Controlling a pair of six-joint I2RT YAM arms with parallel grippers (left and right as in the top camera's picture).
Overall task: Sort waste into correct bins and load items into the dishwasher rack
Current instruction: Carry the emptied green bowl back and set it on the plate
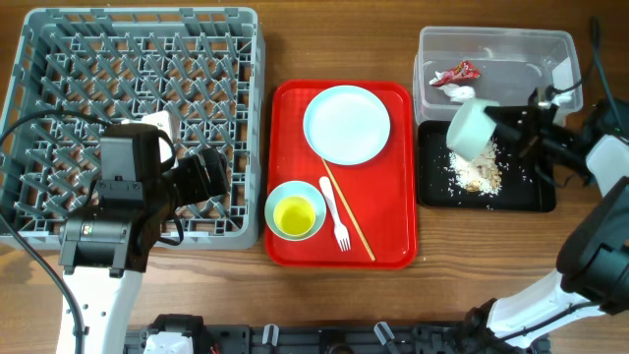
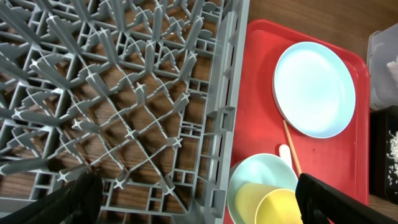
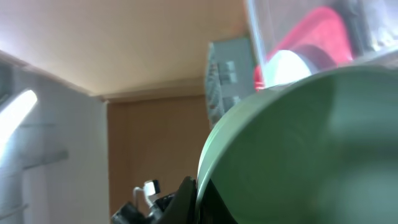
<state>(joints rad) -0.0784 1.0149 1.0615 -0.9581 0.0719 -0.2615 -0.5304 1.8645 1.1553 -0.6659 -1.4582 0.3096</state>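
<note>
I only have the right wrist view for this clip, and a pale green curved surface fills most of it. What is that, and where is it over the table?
Observer: It is a mint bowl held by the right gripper, tipped on its side above the black tray.
Operator: Is anything in that tray?
Observer: Beige food scraps lie on its left part, just below the bowl.
Operator: And the left arm?
Observer: The left gripper is open and empty, over the right side of the dishwasher rack.
</note>
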